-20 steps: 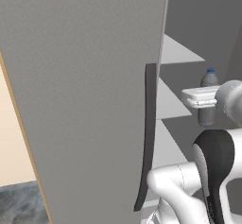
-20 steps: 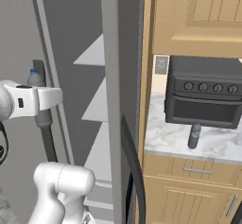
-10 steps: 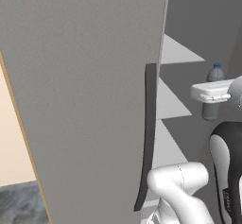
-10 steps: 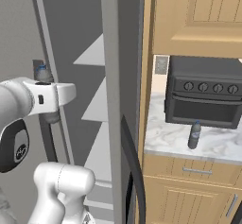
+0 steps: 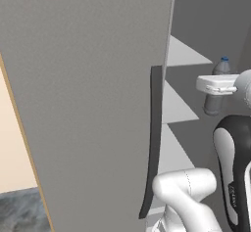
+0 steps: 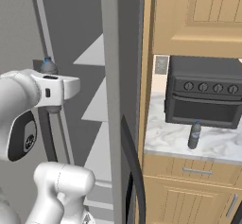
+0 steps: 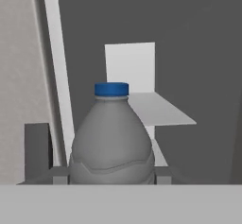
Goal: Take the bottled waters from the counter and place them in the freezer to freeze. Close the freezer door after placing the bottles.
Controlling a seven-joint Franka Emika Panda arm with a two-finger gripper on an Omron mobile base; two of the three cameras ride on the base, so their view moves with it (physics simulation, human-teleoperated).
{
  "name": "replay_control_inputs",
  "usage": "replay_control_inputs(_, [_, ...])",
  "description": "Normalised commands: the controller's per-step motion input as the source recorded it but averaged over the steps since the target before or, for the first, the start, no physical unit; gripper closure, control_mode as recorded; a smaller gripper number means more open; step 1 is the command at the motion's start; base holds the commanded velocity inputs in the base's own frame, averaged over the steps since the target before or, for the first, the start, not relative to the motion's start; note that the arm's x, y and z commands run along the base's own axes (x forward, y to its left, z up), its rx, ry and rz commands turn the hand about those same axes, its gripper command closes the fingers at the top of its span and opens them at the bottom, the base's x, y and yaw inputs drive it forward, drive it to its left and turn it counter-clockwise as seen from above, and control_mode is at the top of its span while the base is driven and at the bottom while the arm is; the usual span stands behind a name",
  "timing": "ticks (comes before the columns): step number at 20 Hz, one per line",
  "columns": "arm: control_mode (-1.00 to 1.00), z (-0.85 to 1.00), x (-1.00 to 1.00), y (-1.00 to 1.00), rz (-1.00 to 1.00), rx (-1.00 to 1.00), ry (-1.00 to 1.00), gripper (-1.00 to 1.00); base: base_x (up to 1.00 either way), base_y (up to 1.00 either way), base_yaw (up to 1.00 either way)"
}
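Standing upright in the gripper (image 5: 214,95), the held bottle (image 5: 216,85) is clamped between the fingers at the mouth of the open freezer (image 5: 206,35). In the hand view the bottle (image 7: 112,140) has a rounded translucent grey shoulder tapering to a short neck with a blue cap, and the fingers show as grey blocks pressed against both sides of its lower body. In the right base view its blue cap and neck (image 6: 47,65) rise above the white hand.

The arm reaches forward with the hand level, the white wrist block extending horizontally across the bottle in both base views. The white elbow segment with its dark joint sits low in front of the base.

The freezer interior is matte dark grey, with flat pale grey shelves (image 5: 182,55) stacked one above another. In the hand view, one shelf (image 7: 158,109) lies behind the bottle.

The freezer door (image 5: 83,94) stands swung open, a tall flat matte grey panel carrying a long dark vertical bar handle (image 5: 153,138).

The second bottle (image 6: 194,135) stands upright on the white marble-patterned counter (image 6: 217,145), just in front of the dark toaster oven (image 6: 203,98). Light wooden cabinets with a drawer (image 6: 196,173) sit below the counter.
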Motion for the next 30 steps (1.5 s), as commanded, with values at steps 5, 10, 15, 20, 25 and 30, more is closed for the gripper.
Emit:
replay_control_inputs(5, [-1.0,0.16,0.28,-0.01,0.0,0.02,-0.13,1.0,0.0,0.0,0.0])
replay_control_inputs(10, [-1.0,0.03,0.03,-0.18,0.0,0.0,-0.07,1.0,0.0,0.0,0.0])
replay_control_inputs(15, [-1.0,0.0,0.13,-0.14,0.0,0.0,0.0,1.0,0.0,0.0,0.0])
replay_control_inputs(20, [-1.0,0.04,0.32,-0.12,0.0,0.0,0.02,1.0,0.0,0.0,0.0])
replay_control_inputs(25, [-1.0,0.11,0.34,-0.02,0.0,-0.01,0.0,1.0,0.0,0.0,0.0])
replay_control_inputs(30, [-1.0,0.0,0.5,0.0,0.0,-0.03,0.0,1.0,0.0,0.0,0.0])
